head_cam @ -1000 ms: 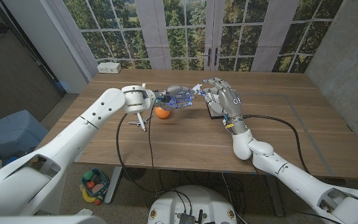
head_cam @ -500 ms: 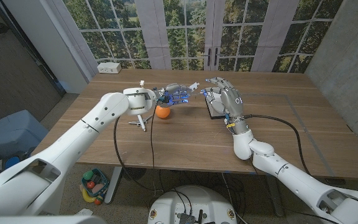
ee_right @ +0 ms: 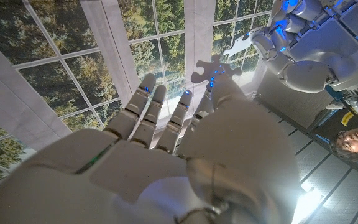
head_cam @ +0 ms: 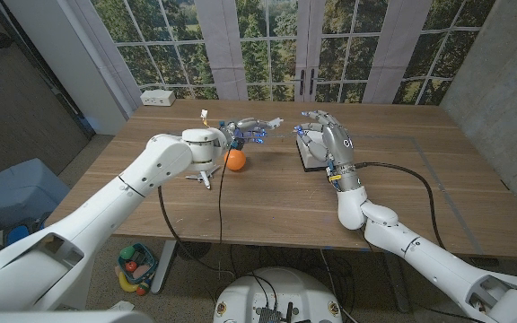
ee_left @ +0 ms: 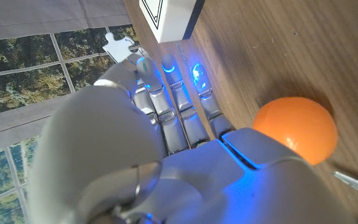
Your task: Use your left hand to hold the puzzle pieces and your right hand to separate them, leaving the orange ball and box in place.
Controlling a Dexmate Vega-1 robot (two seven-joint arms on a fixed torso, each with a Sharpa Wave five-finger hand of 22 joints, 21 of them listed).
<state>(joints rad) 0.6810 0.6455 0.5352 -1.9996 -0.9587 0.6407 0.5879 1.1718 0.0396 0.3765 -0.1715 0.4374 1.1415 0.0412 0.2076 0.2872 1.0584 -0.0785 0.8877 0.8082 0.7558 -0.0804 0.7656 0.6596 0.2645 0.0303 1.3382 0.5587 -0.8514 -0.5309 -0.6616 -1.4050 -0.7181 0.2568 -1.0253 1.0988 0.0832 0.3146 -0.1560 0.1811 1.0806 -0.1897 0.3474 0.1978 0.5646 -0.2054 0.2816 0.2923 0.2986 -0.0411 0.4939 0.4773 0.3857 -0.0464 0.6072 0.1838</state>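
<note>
The wooden surface [head_cam: 267,193] is seen with a dark-sided box [head_cam: 311,158] under the right robot hand [head_cam: 326,141] and an orange ball [head_cam: 234,160] just below the left robot hand [head_cam: 245,131]. One white puzzle piece [ee_right: 206,70] is pinched by the right, another white piece [ee_left: 119,45] by the left; the two are apart

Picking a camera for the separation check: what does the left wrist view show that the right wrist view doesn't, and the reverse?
Left wrist view: the orange ball and a corner of the white box on the wooden table. Right wrist view: the right robot hand holding a white puzzle piece at its fingertips, and a person at the picture's edge. Both: the left robot hand holding the other puzzle piece, and the windows with trees behind.
</note>
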